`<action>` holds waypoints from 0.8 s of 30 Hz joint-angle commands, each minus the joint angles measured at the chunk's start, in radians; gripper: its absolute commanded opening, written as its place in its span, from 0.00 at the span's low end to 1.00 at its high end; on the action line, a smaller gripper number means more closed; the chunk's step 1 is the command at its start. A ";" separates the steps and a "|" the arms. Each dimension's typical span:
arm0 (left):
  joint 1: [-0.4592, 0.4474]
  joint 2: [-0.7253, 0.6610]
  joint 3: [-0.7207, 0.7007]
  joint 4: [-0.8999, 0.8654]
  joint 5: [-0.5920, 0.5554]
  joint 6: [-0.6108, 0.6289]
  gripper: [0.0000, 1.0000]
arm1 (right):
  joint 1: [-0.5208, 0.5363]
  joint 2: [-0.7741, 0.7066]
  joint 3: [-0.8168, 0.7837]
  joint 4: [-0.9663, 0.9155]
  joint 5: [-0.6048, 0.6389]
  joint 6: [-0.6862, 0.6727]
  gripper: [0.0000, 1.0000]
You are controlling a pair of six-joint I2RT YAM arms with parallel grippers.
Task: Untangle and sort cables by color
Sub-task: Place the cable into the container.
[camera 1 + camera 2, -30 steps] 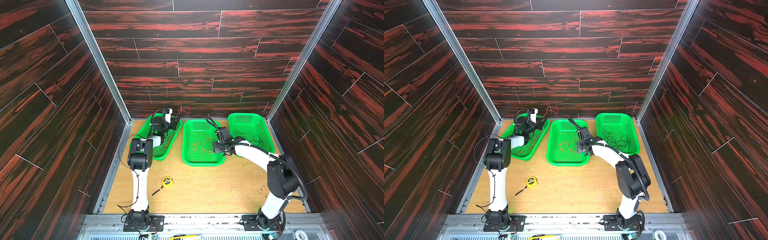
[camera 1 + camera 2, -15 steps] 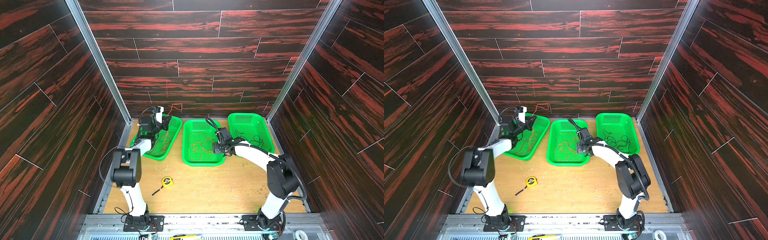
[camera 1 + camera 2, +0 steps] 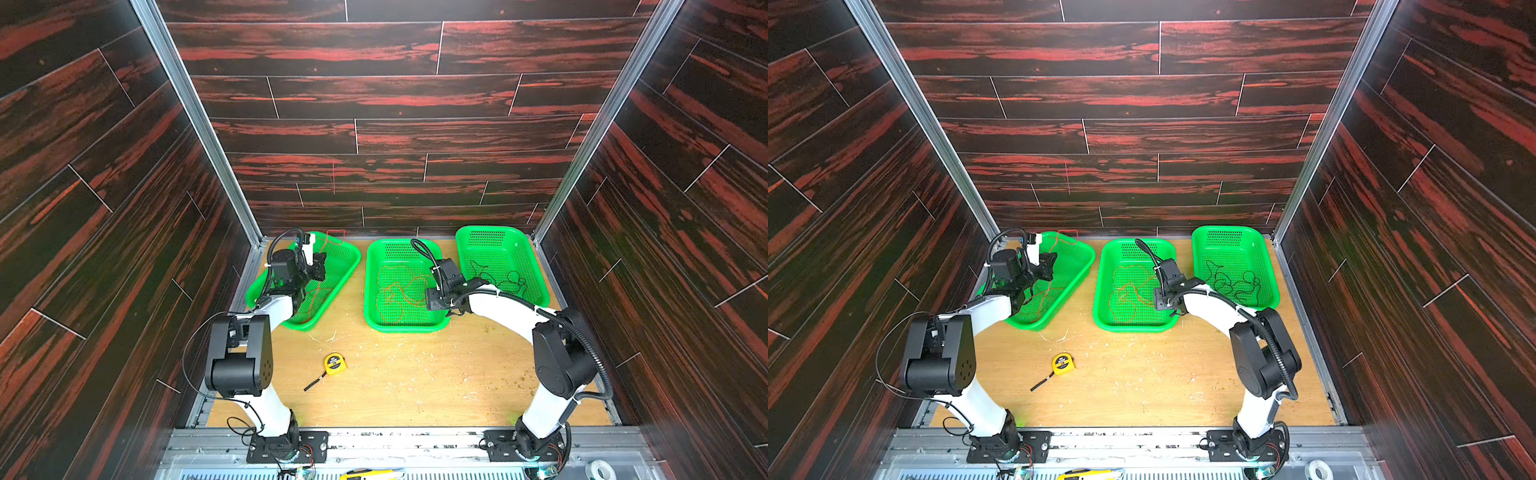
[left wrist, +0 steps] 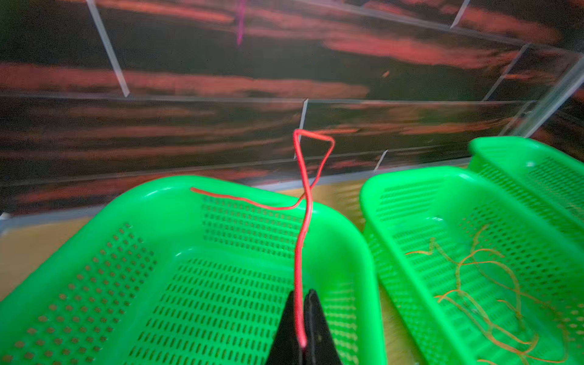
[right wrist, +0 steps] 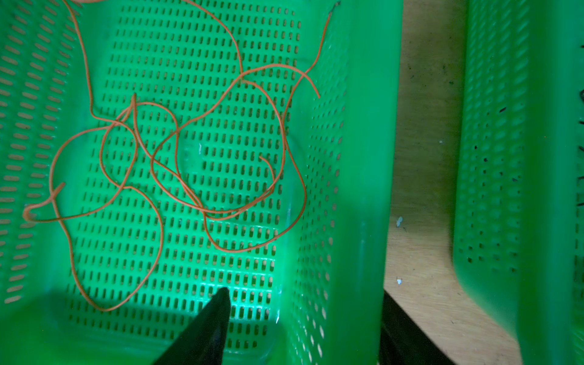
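Pinching red cable [image 4: 304,202] above left basket [image 4: 164,186]: left claw [image 4: 301,292], clamped together on it. Right claw [image 5: 303,292] apart, straddling side wall of middle basket [image 5: 369,158] holding tangled orange cables [image 5: 237,252].

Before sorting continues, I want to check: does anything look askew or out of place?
The left basket sits rotated, not parallel to the middle basket. The red cable, pinched in the left pincer, loops up above that basket's far rim.

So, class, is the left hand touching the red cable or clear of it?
Touching. The left wrist view shows the left hand shut on the red cable, which rises from between its two black fingers.
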 commanded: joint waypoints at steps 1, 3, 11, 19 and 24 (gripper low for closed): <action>0.015 0.056 0.045 -0.113 -0.028 0.022 0.00 | 0.006 -0.043 -0.014 0.004 -0.007 0.011 0.71; 0.020 0.099 0.075 -0.143 0.007 0.018 0.00 | 0.007 -0.061 -0.020 0.007 -0.007 0.012 0.71; 0.022 0.182 0.079 -0.134 -0.031 -0.013 0.00 | 0.013 -0.212 -0.096 0.111 -0.067 -0.058 0.77; 0.021 0.085 -0.028 0.036 -0.074 -0.049 0.64 | 0.014 -0.327 -0.129 0.138 -0.083 -0.116 0.86; 0.021 -0.080 -0.091 -0.002 -0.126 -0.044 0.99 | 0.011 -0.413 -0.179 0.180 -0.101 -0.169 0.99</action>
